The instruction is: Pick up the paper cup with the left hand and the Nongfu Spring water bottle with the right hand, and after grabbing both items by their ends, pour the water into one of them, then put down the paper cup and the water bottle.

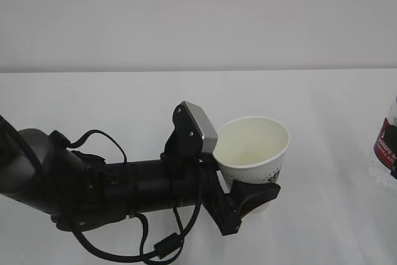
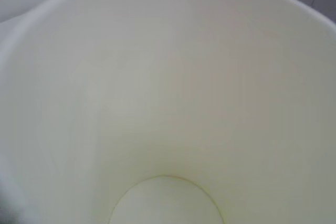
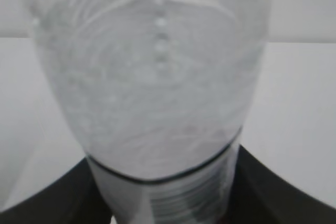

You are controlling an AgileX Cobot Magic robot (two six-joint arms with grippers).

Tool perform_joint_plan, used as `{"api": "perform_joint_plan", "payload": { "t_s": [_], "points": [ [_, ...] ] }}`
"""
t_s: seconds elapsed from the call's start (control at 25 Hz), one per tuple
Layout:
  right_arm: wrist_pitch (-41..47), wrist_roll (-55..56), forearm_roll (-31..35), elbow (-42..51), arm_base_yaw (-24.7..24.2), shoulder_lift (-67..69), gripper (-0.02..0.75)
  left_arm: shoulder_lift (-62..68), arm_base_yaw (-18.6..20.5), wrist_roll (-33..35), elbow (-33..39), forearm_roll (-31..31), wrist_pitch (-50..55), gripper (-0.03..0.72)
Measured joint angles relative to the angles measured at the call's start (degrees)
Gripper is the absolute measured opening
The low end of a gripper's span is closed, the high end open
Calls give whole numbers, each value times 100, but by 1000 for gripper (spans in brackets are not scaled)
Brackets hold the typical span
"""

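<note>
Paper cup (image 2: pixel 157 103) interior fills left wrist view only.

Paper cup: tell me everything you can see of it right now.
The paper cup is small, white and tapered, with a cream inside and a dotted greyish print on its wall. It stands about upright, mouth up. The left hand clamps its lower end, black fingers on either side. The left wrist view looks straight into it: the inside looks empty and dry. The Nongfu Spring water bottle is well apart.

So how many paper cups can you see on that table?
1: the paper cup sits right of centre, with the left gripper around its base. Others may lie outside the pictures.
</note>
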Motion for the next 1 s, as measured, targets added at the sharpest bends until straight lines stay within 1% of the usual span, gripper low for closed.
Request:
{"api": "perform_joint_plan", "payload": {
  "t_s": [0.36, 0.84, 1.0],
  "points": [
    [772, 20, 0, 6, 0, -801, 416, 2, -295, -64, -236, 11, 188, 548],
    [1276, 34, 0, 28, 0, -1354, 417, 12, -652, -117, -371, 11, 336, 548],
    [1573, 34, 0, 28, 0, -1615, 416, 12, -769, -130, -423, 19, 638, 548]
  ]
}}
